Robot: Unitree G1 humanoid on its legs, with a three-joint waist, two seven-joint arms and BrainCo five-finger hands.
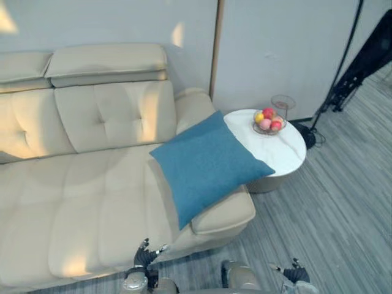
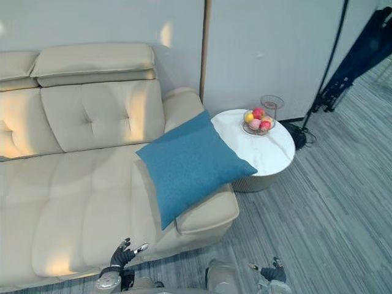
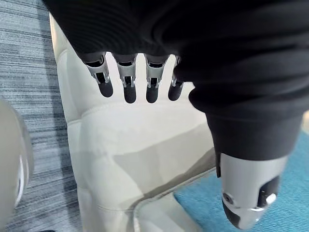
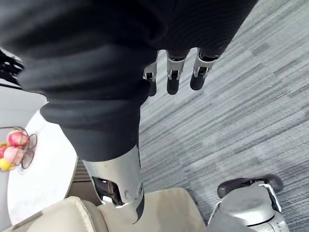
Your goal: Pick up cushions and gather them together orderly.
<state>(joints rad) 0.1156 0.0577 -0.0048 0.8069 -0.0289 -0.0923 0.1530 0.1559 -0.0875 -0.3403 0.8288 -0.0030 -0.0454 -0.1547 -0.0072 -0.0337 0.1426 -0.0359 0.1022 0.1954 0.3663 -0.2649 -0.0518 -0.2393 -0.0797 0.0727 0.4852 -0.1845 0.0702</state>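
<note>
A blue square cushion (image 1: 208,163) leans on the right armrest of the beige sofa (image 1: 79,184), one corner reaching over the white round side table (image 1: 278,150). A strip of the cushion (image 3: 289,193) also shows past my left thumb. My left hand (image 1: 145,256) hangs low in front of the sofa's front edge, fingers (image 3: 126,82) relaxed and holding nothing. Over the grey floor at the lower right, my right hand (image 1: 295,273) is open too, its fingers (image 4: 173,77) straight and empty.
A wire bowl of fruit (image 1: 268,120) and a glass (image 1: 283,104) stand on the side table. A dark stand (image 1: 355,58) with a cable is at the back right by the wall. Striped grey floor (image 1: 343,202) lies open to the right of the sofa.
</note>
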